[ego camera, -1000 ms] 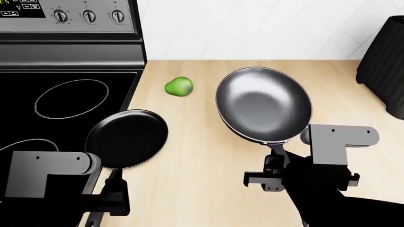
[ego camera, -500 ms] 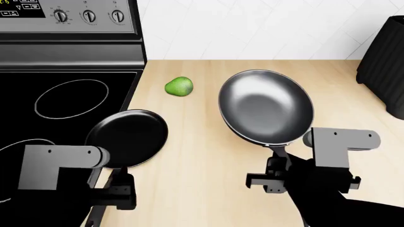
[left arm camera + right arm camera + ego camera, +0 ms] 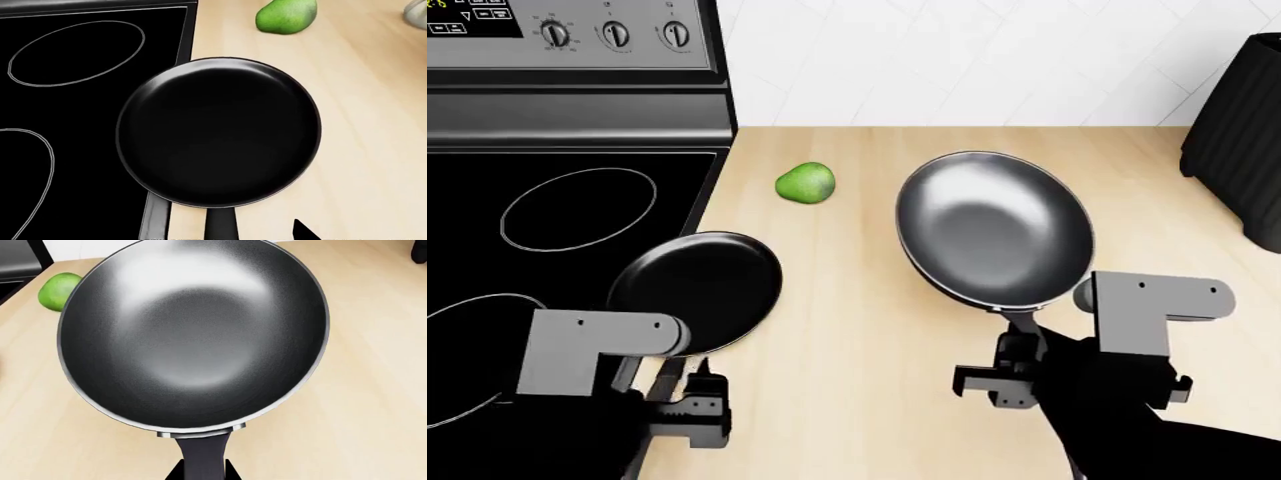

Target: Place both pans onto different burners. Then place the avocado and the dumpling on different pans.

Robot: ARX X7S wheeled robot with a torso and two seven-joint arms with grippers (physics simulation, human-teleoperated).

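Small black pan (image 3: 698, 290) straddles the cooktop (image 3: 507, 290) edge and worktop (image 3: 827, 380); large grey pan (image 3: 994, 228) is held above the worktop near the avocado (image 3: 805, 184). Both are rigid and front-heavy, best gripped at the handles. Right tool (image 3: 1014, 385) pinches its handle; left tool's (image 3: 687, 415) closure cannot be told.

Light was bright, even and sharp throughout, with a soft white sheen inside the larger pan (image 3: 994, 228) and almost no shadows.
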